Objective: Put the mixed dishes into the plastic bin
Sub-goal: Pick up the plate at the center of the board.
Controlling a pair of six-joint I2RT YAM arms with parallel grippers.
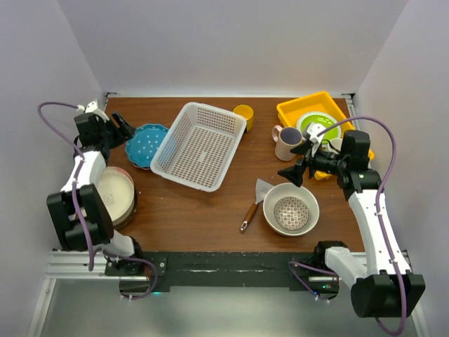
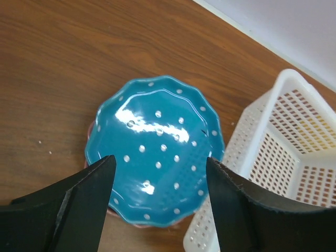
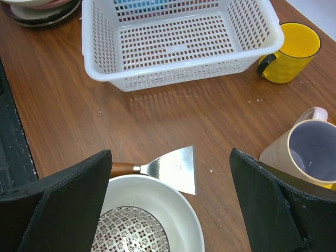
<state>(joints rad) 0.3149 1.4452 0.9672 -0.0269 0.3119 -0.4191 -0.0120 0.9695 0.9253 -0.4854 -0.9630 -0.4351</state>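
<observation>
- The left gripper (image 1: 125, 130) (image 2: 160, 160) hangs wide open and empty above the blue plate (image 1: 146, 145) (image 2: 157, 142), near the table's (image 1: 210, 225) far left corner.
- The right gripper (image 1: 295, 161) (image 3: 170, 155) is also spread wide and holds nothing. It hovers near the right edge, above the gap between the spatula (image 1: 254, 202) (image 3: 173, 168) and the cream mug (image 1: 287, 142) (image 3: 307, 147).
- The blue plate lies on a pink one (image 2: 89, 144), just left of the bin (image 1: 175, 133) (image 2: 262, 131) (image 3: 100, 37).
- The bin stands empty, askew, toward the far edge.
- A yellow mug (image 1: 244, 116) (image 3: 291, 52) stands upright just beside the bin's far right corner.
- The cream mug stands upright just left of the yellow tray (image 1: 295, 109), which holds a green plate (image 1: 317, 125) in the far right corner.
- A cream bowl (image 1: 272, 200) (image 3: 173, 205) sits toward the near right, with a patterned inner bottom.
- The spatula lies flat, its blade against the cream bowl's rim.
- A stack of cream plates (image 1: 116, 193) sits at the left edge, partly under the left arm.
</observation>
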